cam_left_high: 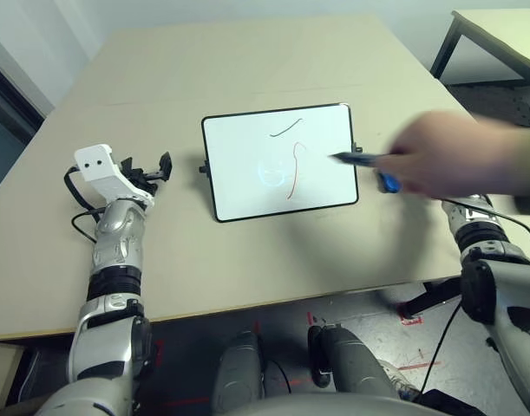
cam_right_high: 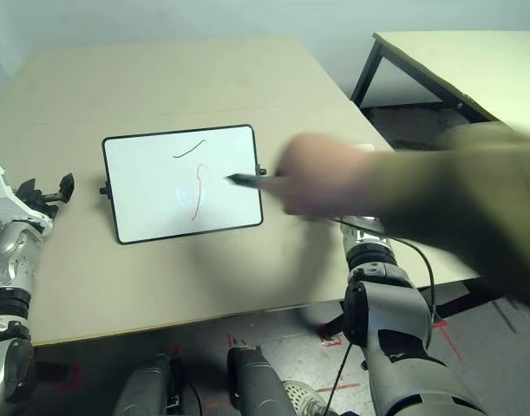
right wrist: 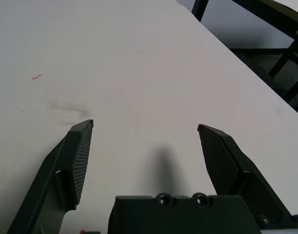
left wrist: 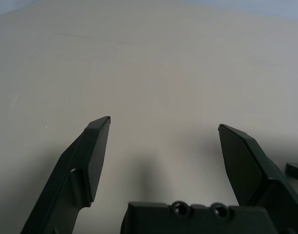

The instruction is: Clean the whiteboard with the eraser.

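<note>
The whiteboard (cam_left_high: 247,186) stands tilted up at the middle of the tan table, with a dark stroke, a red stroke and a faint blue smear on it. A person's hand (cam_left_high: 447,156) reaches in from the right and holds a dark marker pen (cam_left_high: 350,158) with its tip over the board's right edge. A small blue piece, the eraser (cam_left_high: 388,182), peeks out under that hand just right of the board. My left gripper (cam_left_high: 160,166) rests open left of the board, nothing between its fingers (left wrist: 97,146). My right gripper (right wrist: 145,124) is open over bare table.
The tan table (cam_left_high: 247,61) stretches far behind the board. A second table (cam_left_high: 499,35) stands at the back right. The person's sleeve (cam_right_high: 473,199) covers the right side above my right forearm (cam_left_high: 477,230). A small red mark (right wrist: 36,76) is on the tabletop.
</note>
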Motion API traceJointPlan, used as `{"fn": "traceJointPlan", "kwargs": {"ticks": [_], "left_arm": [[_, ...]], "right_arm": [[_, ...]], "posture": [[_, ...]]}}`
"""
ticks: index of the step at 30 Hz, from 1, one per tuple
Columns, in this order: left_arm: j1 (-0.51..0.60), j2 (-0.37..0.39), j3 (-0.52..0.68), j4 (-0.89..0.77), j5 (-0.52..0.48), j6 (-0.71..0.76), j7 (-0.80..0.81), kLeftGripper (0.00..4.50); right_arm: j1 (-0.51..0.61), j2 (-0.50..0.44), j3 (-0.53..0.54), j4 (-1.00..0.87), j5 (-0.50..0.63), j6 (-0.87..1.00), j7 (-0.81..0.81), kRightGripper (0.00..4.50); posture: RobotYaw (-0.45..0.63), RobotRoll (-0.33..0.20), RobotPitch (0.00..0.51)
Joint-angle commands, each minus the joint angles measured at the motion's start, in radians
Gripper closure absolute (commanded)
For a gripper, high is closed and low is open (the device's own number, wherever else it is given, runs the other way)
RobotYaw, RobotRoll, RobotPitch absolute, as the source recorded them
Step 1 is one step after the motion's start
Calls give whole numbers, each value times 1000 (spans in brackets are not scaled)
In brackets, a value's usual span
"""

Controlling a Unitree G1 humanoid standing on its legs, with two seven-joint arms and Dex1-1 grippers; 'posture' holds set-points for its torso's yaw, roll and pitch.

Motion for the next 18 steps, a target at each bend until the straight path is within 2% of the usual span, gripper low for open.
{"fn": "traceJointPlan", "kwargs": {"ticks": [1,8,15,18], "left_arm": [[-9,2,4,44,9,-19,1,0],[-51,28,-15,-17,-2,24,-68,0],[-121,69,-61,-167,-65,228,-229,0],[-159,93,-112,-233,-102,345,-358,0]], "right_arm": [[22,-18,-16,1,9,12,-18,26],[2,-8,-8,-102,41,160,41,26],[98,31,63,-495,60,507,118,26],[153,52,100,-664,70,675,133,26]], "posture": [[-71,0,105],[-102,0,92],[-133,0,71],[-141,0,67]]}}
